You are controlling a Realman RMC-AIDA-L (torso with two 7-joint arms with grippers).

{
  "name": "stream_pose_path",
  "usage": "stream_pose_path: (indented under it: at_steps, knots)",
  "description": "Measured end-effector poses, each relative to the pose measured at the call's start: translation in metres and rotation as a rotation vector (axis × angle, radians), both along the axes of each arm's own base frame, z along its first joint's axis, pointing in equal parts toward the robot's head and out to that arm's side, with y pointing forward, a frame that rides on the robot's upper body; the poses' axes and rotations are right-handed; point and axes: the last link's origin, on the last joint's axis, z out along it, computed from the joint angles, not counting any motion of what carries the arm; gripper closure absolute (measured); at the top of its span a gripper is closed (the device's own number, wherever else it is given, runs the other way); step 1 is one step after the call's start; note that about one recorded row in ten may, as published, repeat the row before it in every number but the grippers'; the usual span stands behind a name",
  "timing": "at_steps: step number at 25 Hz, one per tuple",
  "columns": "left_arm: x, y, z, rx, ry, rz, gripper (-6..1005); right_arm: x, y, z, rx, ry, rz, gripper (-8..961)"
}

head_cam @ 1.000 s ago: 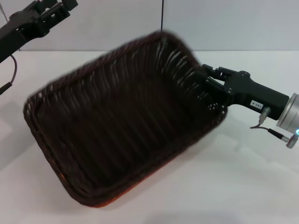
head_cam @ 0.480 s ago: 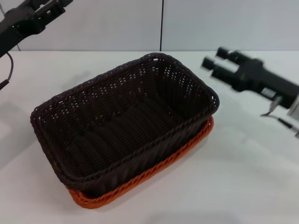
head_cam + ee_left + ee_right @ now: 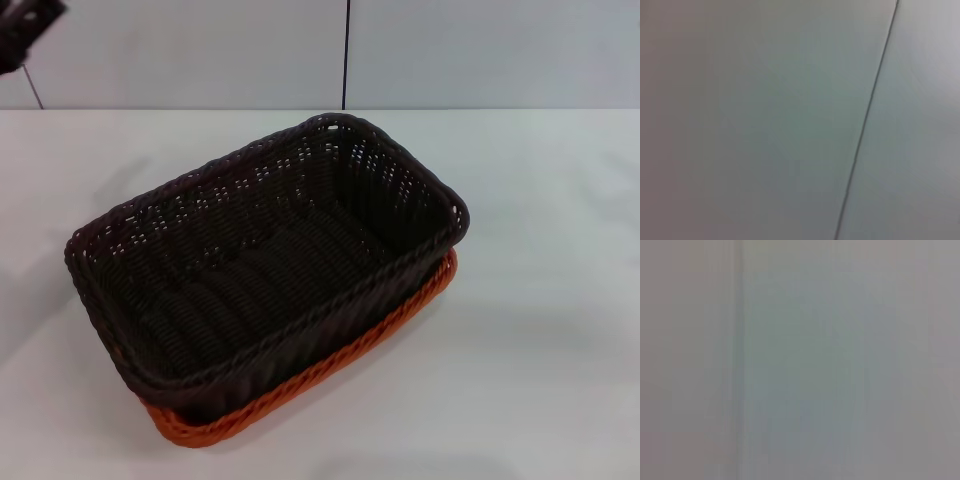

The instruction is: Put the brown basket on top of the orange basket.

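The brown basket [image 3: 265, 265] sits nested in the orange basket [image 3: 330, 375] on the white counter [image 3: 540, 300], holding nothing, while the left gripper [image 3: 25, 25] shows only at the corner, jaws' state unclear.

No readable text, labels or numbers; wrist views apparently blank.

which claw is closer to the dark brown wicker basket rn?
Left. The left claw sits at the head view's far-left top corner, well off the dark brown woven wicker basket. The right claw isn't in view.
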Motion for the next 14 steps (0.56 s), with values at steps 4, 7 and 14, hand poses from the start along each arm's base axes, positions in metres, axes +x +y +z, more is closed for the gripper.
stream_pose_path:
  at_steps: [4,7,14]
  knots:
    - [-0.017,-0.026,0.002,0.203,0.018,-0.018,174,0.024,-0.007,0.02,0.206,0.01,-0.116,275]
    - [-0.03,-0.045,-0.004,0.363,0.001,0.001,174,0.035,-0.014,0.025,0.35,0.01,-0.195,275]
    - [-0.044,-0.07,-0.009,0.557,0.007,0.057,174,0.048,-0.026,0.027,0.488,0.055,-0.287,275]
